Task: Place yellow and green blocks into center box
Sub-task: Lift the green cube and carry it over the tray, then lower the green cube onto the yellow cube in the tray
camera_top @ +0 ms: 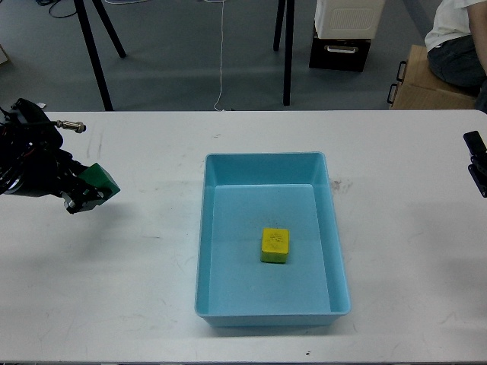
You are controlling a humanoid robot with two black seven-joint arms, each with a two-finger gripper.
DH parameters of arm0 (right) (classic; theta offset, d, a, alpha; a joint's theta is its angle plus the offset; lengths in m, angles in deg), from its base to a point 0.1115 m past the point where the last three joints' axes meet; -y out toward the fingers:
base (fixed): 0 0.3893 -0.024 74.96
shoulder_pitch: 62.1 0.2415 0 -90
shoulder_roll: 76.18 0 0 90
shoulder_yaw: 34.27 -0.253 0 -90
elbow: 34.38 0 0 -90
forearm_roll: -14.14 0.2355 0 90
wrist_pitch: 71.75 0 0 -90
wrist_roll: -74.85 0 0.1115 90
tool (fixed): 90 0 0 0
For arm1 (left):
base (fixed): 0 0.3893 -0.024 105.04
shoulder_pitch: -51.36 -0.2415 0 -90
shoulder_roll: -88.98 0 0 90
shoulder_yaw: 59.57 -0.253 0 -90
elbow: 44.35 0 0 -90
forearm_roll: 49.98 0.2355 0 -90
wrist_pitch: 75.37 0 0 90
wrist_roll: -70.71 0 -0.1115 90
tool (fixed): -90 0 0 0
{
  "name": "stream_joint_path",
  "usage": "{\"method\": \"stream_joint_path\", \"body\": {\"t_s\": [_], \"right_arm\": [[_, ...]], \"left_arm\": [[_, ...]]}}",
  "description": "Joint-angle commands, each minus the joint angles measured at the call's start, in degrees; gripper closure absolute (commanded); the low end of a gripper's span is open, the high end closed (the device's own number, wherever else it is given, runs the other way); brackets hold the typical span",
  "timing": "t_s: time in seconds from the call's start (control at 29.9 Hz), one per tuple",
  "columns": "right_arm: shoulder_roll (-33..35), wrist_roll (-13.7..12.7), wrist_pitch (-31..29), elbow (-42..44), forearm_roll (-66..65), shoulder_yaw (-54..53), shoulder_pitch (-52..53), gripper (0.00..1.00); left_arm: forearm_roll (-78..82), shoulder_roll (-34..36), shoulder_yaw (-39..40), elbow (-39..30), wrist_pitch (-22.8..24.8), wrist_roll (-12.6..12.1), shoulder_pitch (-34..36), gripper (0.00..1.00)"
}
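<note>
A yellow block [275, 245] lies inside the light blue box [209, 228] at the table's middle. My left gripper [90, 192] is at the left of the table, shut on a green block [100, 181] that it holds above the table top, well left of the box. Only a dark edge of my right arm [477, 162] shows at the right border; its gripper is out of view.
The white table [137, 274] has a far edge with black stand legs [95, 57] behind it. A black case [340, 52] and a cardboard box [415, 80] stand on the floor at the back right, beside a seated person [456, 38].
</note>
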Motion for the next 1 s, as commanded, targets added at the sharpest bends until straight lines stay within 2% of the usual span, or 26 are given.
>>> {"method": "stream_joint_path", "body": {"t_s": [0.0, 0.27, 0.4, 0.53, 0.74, 0.97], "right_arm": [[0.13, 0.01, 1.54, 1.98, -0.01, -0.42, -0.26, 0.02], [0.66, 0.01, 2.69, 4.71, -0.01, -2.61, -1.58, 0.02], [0.75, 0.01, 2.69, 6.46, -0.01, -3.85, -1.58, 0.02], [0.75, 0.01, 2.69, 6.73, -0.01, -4.11, -1.58, 0.02], [0.75, 0.01, 2.69, 6.82, 0.43, -4.11, -1.58, 0.02], [0.75, 0.01, 2.69, 7.61, 0.87, -3.94, -1.93, 0.02]], "left_arm": [[-0.63, -7.01, -0.04, -0.61, 0.0, 0.01, 4.23, 0.79], [-0.11, -19.77, -0.91, 0.88, 0.0, 0.01, 3.27, 0.79], [0.16, -23.37, -0.83, 2.46, 0.0, 0.01, -0.24, 0.79], [2.35, -27.42, -1.18, 4.75, 0.0, 0.01, -0.95, 0.79], [5.6, -31.81, -5.74, 10.28, 0.0, 0.01, -1.39, 0.78], [6.31, -33.57, -6.54, 10.64, 0.0, 0.01, -3.15, 0.78]]}}
